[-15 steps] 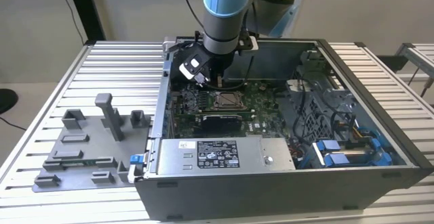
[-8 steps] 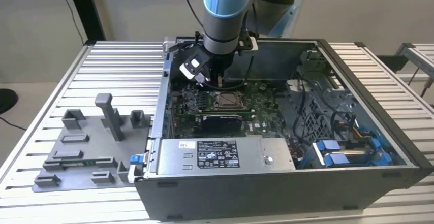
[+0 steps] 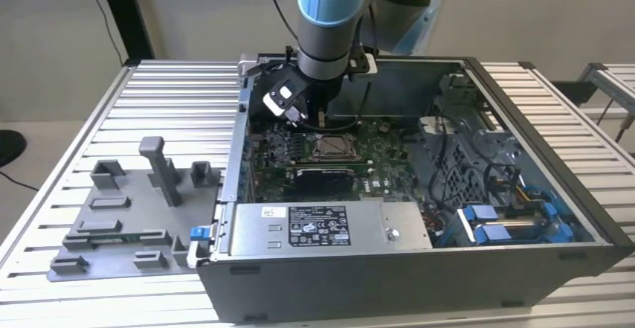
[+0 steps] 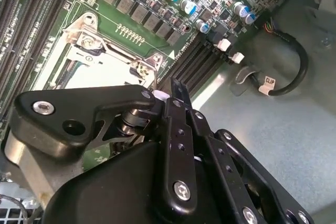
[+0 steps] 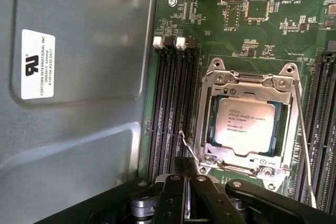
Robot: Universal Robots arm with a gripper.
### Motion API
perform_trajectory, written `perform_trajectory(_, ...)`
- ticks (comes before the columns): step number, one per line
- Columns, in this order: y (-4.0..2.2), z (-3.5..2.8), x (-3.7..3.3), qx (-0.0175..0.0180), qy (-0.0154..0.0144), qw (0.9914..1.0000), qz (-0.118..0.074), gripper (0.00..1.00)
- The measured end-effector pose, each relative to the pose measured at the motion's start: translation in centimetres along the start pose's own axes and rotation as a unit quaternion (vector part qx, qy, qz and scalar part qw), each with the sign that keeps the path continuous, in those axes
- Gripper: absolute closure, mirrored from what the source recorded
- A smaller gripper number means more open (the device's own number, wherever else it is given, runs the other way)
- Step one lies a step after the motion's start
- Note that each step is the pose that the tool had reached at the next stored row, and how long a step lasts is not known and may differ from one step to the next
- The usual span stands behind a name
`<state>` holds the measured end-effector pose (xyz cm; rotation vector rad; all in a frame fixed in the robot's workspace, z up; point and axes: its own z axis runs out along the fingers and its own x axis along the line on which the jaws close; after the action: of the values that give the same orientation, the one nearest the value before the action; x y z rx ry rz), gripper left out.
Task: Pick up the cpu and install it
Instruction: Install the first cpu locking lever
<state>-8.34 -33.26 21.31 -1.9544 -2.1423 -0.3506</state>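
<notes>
The cpu [image 5: 244, 127] is a pale silver square lying flat in the socket of the green board [image 5: 220, 35], with the metal socket frame [image 5: 247, 80] down around its edges. In the exterior view the cpu [image 3: 329, 147] sits at the middle of the board inside the open computer case [image 3: 397, 268]. My gripper [image 3: 315, 122] hangs just above the board, beside the socket's far edge. Its black fingers [image 5: 181, 182] are pressed together with nothing between them. In the second wrist view the gripper [image 4: 176, 87] stands next to the socket [image 4: 100, 61].
Dark memory slots [image 5: 170, 108] run along the socket. A silver power supply box [image 3: 317, 227] fills the case's near side, with blue drive brackets [image 3: 506, 224] on the exterior view's right. A grey fixture tray [image 3: 124, 216] lies on the table at the exterior view's left.
</notes>
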Motion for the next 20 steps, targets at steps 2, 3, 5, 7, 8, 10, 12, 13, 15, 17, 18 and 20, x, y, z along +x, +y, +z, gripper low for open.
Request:
perform_trajectory(2,-0.01,-0.05,-0.13,0.0000,0.0000,1.00000,0.000,1.00)
perform_trajectory(3,-0.02,-0.07,-0.20,0.0000,0.0000,1.00000,0.000,1.00)
perform_trajectory(5,-0.02,-0.10,-0.28,0.0000,0.0000,1.00000,0.000,1.00)
perform_trajectory(7,-0.01,-0.09,-0.29,0.0001,-0.0001,1.00000,0.000,1.00)
perform_trajectory(8,0.02,-0.08,-0.29,0.0001,-0.0001,1.00000,0.000,1.00)
perform_trajectory(10,0.10,-0.06,-0.29,0.0000,0.0000,1.00000,0.000,1.00)
perform_trajectory(12,0.17,-0.06,-0.30,0.0001,-0.0001,1.00000,0.000,1.00)
perform_trajectory(13,0.20,-0.06,-0.30,0.0001,-0.0001,1.00000,0.000,1.00)
perform_trajectory(15,0.27,-0.05,-0.30,0.0000,-0.0001,1.00000,0.000,1.00)
perform_trajectory(17,0.40,-0.03,-0.32,0.0000,0.0000,1.00000,0.000,1.00)
perform_trajectory(18,0.47,-0.02,-0.33,0.0000,0.0000,1.00000,0.000,1.00)
perform_trajectory(20,0.62,-0.01,-0.35,0.0001,-0.0001,1.00000,0.000,1.00)
